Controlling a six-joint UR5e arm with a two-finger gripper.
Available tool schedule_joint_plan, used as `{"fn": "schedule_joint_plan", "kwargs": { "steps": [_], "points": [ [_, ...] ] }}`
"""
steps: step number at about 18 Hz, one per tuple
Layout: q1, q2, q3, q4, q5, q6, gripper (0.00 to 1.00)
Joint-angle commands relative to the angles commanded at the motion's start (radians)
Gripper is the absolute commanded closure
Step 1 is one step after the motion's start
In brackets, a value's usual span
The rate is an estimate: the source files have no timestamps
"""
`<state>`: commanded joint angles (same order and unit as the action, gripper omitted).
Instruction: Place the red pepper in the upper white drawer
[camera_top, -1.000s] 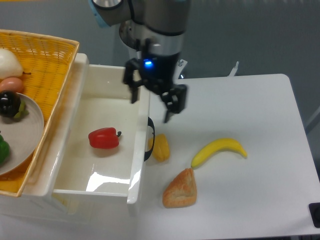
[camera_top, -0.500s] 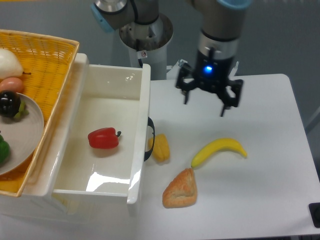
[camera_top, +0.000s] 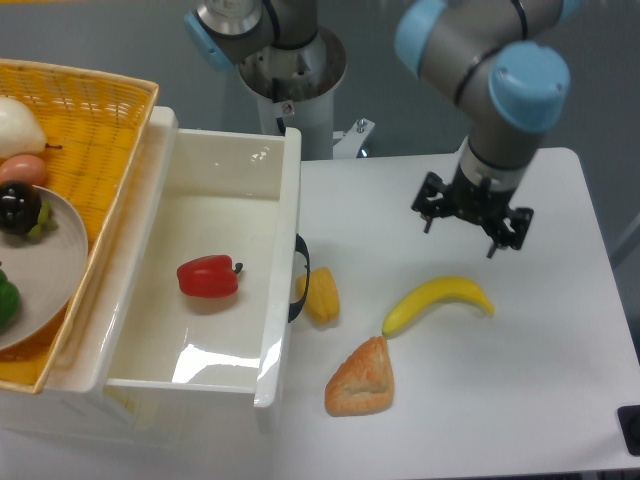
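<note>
Fingers of my gripper stand spread wide with nothing between them, hanging over the white worktop well clear of the curved yellow banana.

From the fixed camera, the small glossy red bell pepper lies on the floor of the large glossy white plastic drawer, near its middle, its short dark stem pointing toward the wall that carries the black front handle. It touches none of the walls.

Just outside that handle, on the worktop, sits a yellow-orange pepper. Below it and a little to the right lies a brown wedge-shaped piece of bread, close to the banana's lower end but apart from it.

Against the drawer's far side leans a yellow wicker basket. It holds a grey plate with a dark fruit and a small green pepper on it, and a white and a reddish item beside them at the picture's edge.
</note>
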<state>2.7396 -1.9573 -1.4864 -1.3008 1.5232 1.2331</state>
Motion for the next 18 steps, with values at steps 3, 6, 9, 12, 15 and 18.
{"fn": "schedule_joint_plan", "kwargs": {
  "steps": [3,6,9,12,15,18],
  "points": [
    [0.052,-0.012,-0.008,0.002,-0.012,0.106,0.00],
    [0.034,-0.031,-0.002,0.006,-0.014,0.117,0.00],
    [0.028,-0.040,-0.002,0.006,-0.008,0.120,0.00],
    [0.028,-0.051,-0.008,0.011,-0.002,0.118,0.00],
    [0.032,-0.055,-0.008,0.011,-0.002,0.123,0.00],
    [0.034,-0.057,-0.008,0.011,-0.002,0.125,0.00]
  ]
}}
